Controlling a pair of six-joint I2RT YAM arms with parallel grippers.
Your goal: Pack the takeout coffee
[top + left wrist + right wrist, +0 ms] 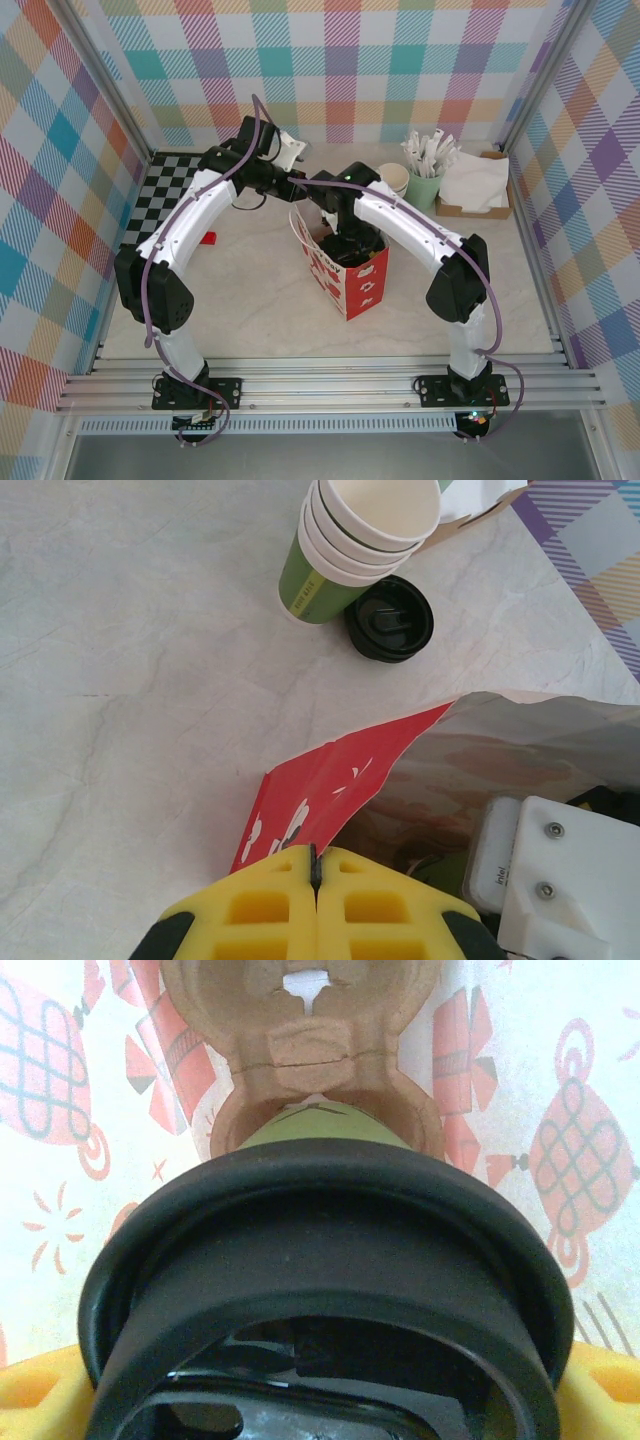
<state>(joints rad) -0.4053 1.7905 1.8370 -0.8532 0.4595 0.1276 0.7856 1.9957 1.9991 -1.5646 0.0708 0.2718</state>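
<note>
The takeout coffee, a green cup (315, 1125) under a black lid (320, 1230), hangs low inside the red paper bag (345, 278), just above a brown pulp carrier (300, 1045) on the bag's floor. My right gripper (320, 1405) holds it from both sides, with the yellow fingers (30, 1400) showing at the lid's edges. From the top, my right arm reaches down into the bag's mouth. My left gripper (316, 865) is shut on the bag's far rim and holds the mouth open.
A stack of lidless green cups (350, 540) and a loose black lid (390, 620) stand just behind the bag. Further right are a pale-green cup of wrapped sticks (425, 175) and a napkin box (478, 185). A checkered mat (165, 190) lies back left.
</note>
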